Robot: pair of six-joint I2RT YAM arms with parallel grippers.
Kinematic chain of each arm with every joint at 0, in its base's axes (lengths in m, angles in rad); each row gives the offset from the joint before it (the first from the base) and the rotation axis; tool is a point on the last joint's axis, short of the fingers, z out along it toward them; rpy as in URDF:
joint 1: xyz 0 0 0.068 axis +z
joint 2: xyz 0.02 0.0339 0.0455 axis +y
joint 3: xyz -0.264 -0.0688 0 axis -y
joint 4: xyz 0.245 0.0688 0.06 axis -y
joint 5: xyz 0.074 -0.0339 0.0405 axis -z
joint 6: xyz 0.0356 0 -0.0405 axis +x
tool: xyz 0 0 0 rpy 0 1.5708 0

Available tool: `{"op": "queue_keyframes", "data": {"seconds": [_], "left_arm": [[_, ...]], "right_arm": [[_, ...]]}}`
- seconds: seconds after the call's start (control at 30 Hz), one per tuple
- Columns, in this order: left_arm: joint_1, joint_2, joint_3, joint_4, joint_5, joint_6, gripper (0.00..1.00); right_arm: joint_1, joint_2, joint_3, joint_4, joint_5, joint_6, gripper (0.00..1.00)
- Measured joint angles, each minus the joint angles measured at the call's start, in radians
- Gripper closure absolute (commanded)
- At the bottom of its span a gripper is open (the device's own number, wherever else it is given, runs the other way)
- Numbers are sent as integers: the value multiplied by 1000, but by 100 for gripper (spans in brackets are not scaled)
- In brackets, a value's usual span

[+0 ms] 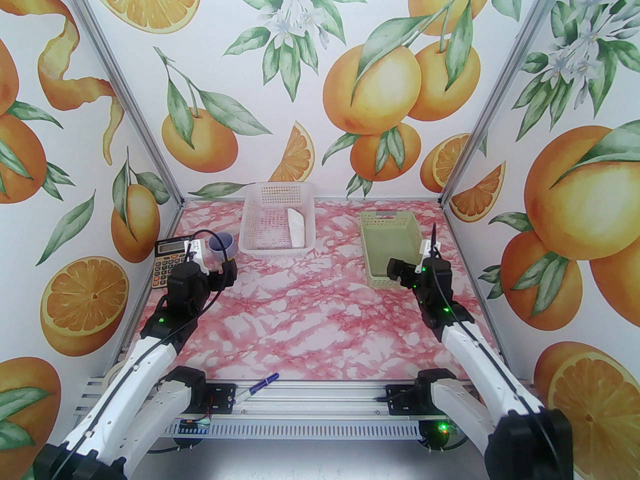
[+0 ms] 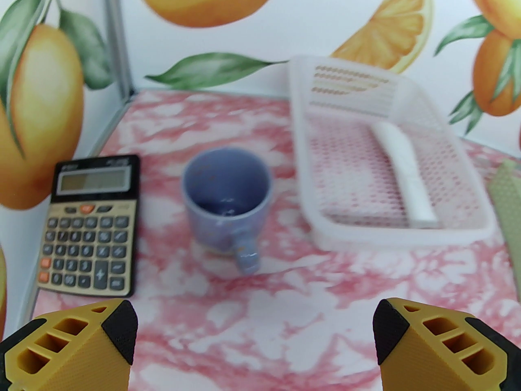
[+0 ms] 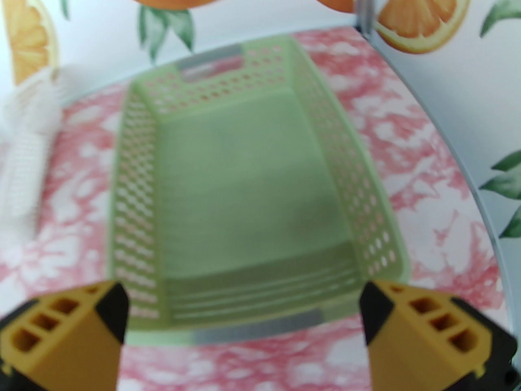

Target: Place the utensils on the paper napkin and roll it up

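From above, the left arm (image 1: 186, 280) covers the near side of the mug (image 1: 223, 241) and the near right part of the calculator (image 1: 163, 260); the right arm (image 1: 431, 280) hides the near right corner of the green basket (image 1: 366, 253); the white paper roll (image 1: 298, 228) in the white basket (image 1: 275, 254) is too small to tell whether anything lies inside it; the right wrist view is blurred, smearing the green basket's holes and cutting the white basket off at its left edge; the left wrist view cuts the green basket to a sliver at its right edge.

No words are legible; some of the calculator's (image 2: 91, 226) key markings can be read, such as 1, 2, 3 and +.
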Motion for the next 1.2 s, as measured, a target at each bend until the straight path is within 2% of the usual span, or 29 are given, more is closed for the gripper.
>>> {"op": "queue_keyframes", "data": {"seconds": [0.2,0.43,0.57,0.73,1.2], "left_arm": [[29,73,-46,134,-35,52,0],[43,166,-100,270,-33,111,0],[47,211,-124,341,-19,138,0],[54,280,-143,446,18,164,0],[84,481,-213,795,136,249,0]], "right_arm": [[-2,178,-19,215,35,-53,0],[-2,346,-81,538,13,-100,0],[-4,395,-84,652,-11,-129,0],[-7,501,-129,891,-29,-166,0],[-7,515,-132,930,-48,-170,0]]}}
